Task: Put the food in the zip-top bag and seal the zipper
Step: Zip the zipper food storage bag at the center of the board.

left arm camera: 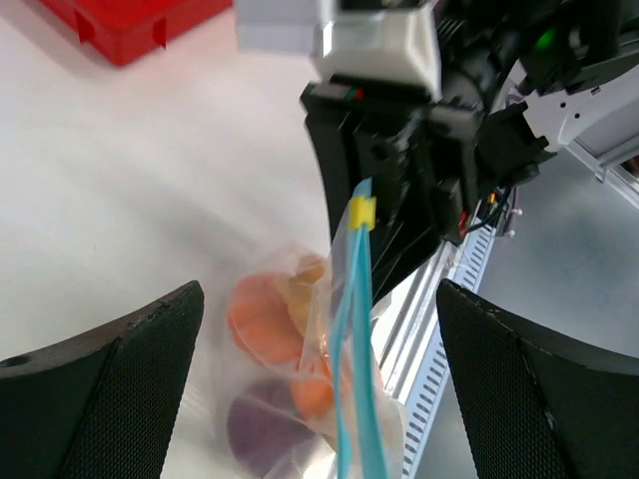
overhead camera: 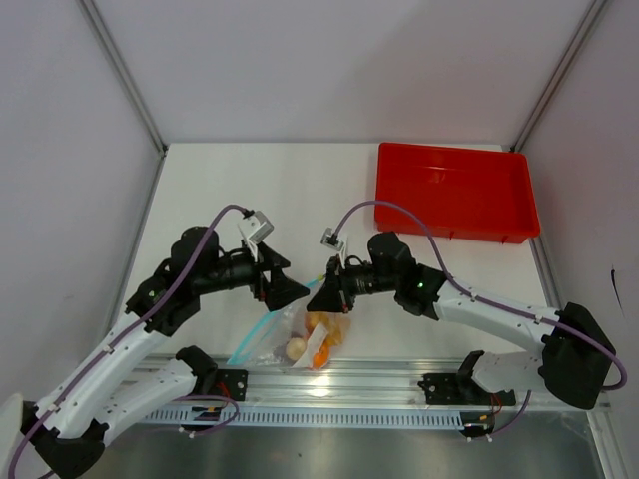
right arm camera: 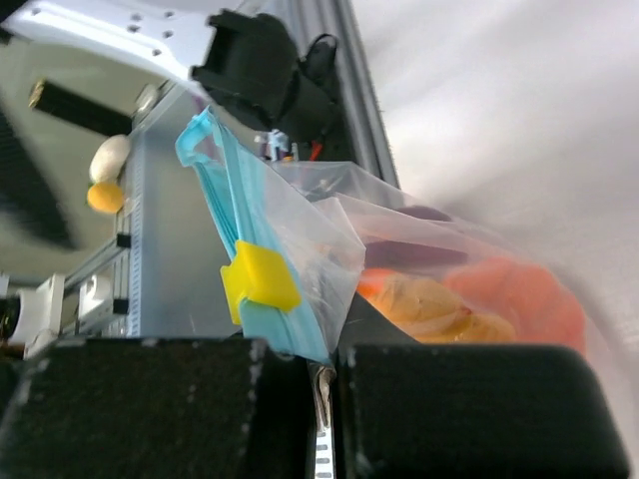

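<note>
The clear zip-top bag (overhead camera: 305, 334) hangs tilted over the table's near edge, with its light blue zipper (left arm camera: 354, 389) running along the top. Food sits inside the bag: orange pieces (left arm camera: 265, 319), a yellow chunk (right arm camera: 424, 299) and a purple-grey round piece (left arm camera: 260, 429). My right gripper (right arm camera: 324, 349) is shut on the bag's corner, just past the yellow slider (right arm camera: 260, 279). My left gripper (left arm camera: 318, 299) is open wide. Its fingers (left arm camera: 110, 399) stand on either side of the zipper without touching it. A whitish piece (overhead camera: 297, 347) shows low in the bag.
A red tray (overhead camera: 454, 190) stands at the back right of the white table. The aluminium rail (overhead camera: 329, 384) with both arm bases runs along the near edge, right under the bag. The two grippers face each other closely.
</note>
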